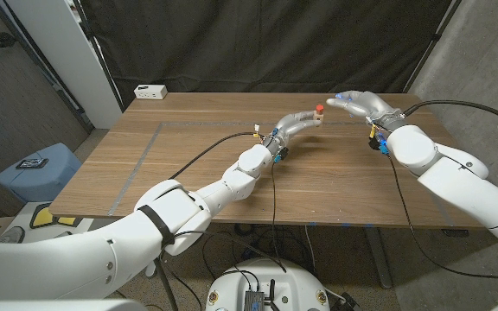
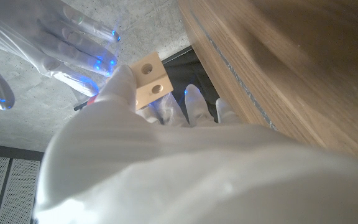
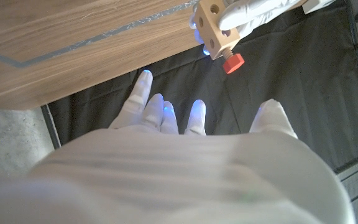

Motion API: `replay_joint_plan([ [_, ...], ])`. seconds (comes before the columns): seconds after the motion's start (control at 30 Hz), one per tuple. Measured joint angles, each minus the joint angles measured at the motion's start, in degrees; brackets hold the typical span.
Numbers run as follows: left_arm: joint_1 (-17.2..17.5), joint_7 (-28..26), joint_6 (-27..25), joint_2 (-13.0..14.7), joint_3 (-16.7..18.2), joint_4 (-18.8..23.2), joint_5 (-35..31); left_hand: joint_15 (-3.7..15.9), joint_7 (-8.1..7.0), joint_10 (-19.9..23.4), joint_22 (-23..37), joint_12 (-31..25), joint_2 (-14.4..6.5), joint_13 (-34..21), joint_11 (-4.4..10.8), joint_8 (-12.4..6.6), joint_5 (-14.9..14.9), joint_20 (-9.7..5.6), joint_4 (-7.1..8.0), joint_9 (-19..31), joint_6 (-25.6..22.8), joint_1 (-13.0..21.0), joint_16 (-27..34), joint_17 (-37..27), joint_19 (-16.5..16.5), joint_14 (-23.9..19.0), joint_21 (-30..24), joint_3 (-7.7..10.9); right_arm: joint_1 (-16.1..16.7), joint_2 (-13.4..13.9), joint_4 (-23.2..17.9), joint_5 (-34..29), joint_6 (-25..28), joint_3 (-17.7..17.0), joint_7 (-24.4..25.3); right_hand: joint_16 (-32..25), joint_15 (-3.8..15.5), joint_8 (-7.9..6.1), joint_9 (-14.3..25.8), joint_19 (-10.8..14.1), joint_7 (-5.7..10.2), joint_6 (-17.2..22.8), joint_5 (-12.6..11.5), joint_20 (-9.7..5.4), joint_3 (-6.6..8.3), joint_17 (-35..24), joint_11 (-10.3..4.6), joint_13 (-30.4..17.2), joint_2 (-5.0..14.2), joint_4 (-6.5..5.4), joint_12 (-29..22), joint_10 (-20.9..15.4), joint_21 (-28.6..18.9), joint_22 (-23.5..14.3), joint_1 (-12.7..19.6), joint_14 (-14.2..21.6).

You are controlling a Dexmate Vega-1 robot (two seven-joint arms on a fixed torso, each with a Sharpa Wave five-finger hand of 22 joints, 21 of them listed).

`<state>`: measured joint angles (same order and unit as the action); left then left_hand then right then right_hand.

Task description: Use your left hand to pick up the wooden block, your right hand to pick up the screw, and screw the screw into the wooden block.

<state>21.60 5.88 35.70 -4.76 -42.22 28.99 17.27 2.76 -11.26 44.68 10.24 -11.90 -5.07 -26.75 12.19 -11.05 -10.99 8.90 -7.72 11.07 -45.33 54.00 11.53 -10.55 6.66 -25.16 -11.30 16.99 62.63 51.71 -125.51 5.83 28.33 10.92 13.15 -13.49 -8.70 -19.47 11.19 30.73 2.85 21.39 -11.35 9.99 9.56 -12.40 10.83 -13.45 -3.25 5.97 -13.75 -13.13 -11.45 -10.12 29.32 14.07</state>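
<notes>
- The left hand (image 1: 299,123) is reaching out over the middle of the table (image 1: 188,173), raised above its surface, and is gripping the wooden block (image 1: 316,118) in its fingertips.
- In the left wrist view the left hand (image 2: 185,149) is showing its back, with the pale wooden block (image 2: 150,79) pinched at the fingertips; two round holes are showing on the block's faces.
- In the right wrist view the left hand (image 3: 253,14) is closing white fingers around the wooden block (image 3: 213,28), which again shows round holes.
- The screw (image 1: 319,110), with a red head, is sitting at the block's top in the head view, at about 12 o'clock from the block. In the right wrist view the screw (image 3: 232,62) is sticking out of one face of the block, red head outward, touching the block.
- The right hand (image 1: 366,105) is hovering at about 3 o'clock from the block, near it but apart from it, fingers spread and holding nothing.
- In the right wrist view the right hand (image 3: 185,143) is showing its back with fingers apart, tips pointing toward the block and screw.
- In the left wrist view the right hand (image 2: 55,43) is appearing blurred just beyond the block, fingers splayed.
- A small white box (image 1: 150,91) is lying on the table's far left corner, at about 10 o'clock from the hands, well apart from them.
</notes>
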Motion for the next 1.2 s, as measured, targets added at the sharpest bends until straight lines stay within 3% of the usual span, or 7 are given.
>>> replay_joint_plan([
  [0.5,0.52,-0.45,-0.39,-0.11,0.18,1.17,0.23,0.0,0.08,0.0,0.0,0.01,0.17,0.23,-0.01,0.05,0.01,0.0,-0.01,0.0,0.12,-0.6,0.0,0.16,0.0,0.0,0.0,0.0,2.46,-4.67,3.65,7.13,-8.71,-0.93,4.76,2.7,-2.53,1.99,-0.29,-7.43,-0.61,0.62,-0.34,2.11,-1.33,0.44,-1.03,0.92,0.61,-1.32,1.77,3.06,1.31,0.26,-3.61,-6.45],
  [0.83,0.86,-0.49,-1.0,-0.16,0.2,1.8,0.42,-0.21,0.34,0.18,0.0,0.04,0.17,0.34,0.17,-0.03,0.02,0.0,-0.03,-0.03,-0.12,-0.59,0.0,0.15,0.0,-0.21,0.0,-0.03,3.39,-7.27,6.38,11.2,-15.48,-0.87,6.2,2.69,-2.85,4.94,-0.55,-10.54,-1.53,-2.19,-0.34,1.05,-1.32,1.2,-2.09,2.05,1.11,-1.32,2.72,4.12,1.31,0.55,-4.08,-7.59],
  [0.93,0.99,-0.41,-1.27,-0.1,0.2,2.08,0.44,-0.21,0.43,0.18,0.0,0.04,0.17,0.33,0.17,-0.03,0.02,0.0,-0.04,-0.04,-0.04,-0.59,0.0,0.15,0.0,-0.21,0.0,-0.04,3.58,-8.17,7.64,12.42,-17.59,-0.63,6.18,2.91,-1.64,6.03,-0.76,-13.23,-2.13,-2.8,-0.34,-0.74,-1.5,1.23,-2.76,2.57,1.59,-1.49,2.95,4.79,1.72,0.55,-4.91,-8.98],
  [1.07,1.12,-0.3,-1.53,0.01,0.2,2.38,0.48,-0.21,0.52,0.18,0.0,0.07,0.17,0.3,0.17,-0.03,0.03,0.0,-0.04,-0.04,-0.13,-0.59,0.0,0.15,0.0,-0.21,0.0,-0.04,3.71,-9.0,8.83,14.04,-20.37,-0.41,5.88,2.91,0.53,7.37,-0.81,-17.15,-2.54,-3.2,-0.34,-4.37,-1.74,1.49,-3.56,3.06,2.51,-1.73,3.1,5.59,1.72,0.54,-5.96,-10.98],
  [1.2,1.33,-0.12,-1.77,0.14,0.19,2.85,0.53,-0.21,0.52,0.18,0.0,0.07,0.18,0.33,0.17,-0.02,0.07,0.0,-0.05,-0.01,-0.13,-0.59,0.0,0.15,0.0,-0.21,0.0,-0.04,3.85,-10.1,10.26,15.47,-22.68,-0.1,5.46,2.91,2.14,7.82,-0.81,-18.69,-2.85,-3.51,-0.34,-5.91,-2.12,1.49,-4.07,3.06,3.21,-2.11,3.17,6.1,1.72,0.54,-7.1,-11.9],
])
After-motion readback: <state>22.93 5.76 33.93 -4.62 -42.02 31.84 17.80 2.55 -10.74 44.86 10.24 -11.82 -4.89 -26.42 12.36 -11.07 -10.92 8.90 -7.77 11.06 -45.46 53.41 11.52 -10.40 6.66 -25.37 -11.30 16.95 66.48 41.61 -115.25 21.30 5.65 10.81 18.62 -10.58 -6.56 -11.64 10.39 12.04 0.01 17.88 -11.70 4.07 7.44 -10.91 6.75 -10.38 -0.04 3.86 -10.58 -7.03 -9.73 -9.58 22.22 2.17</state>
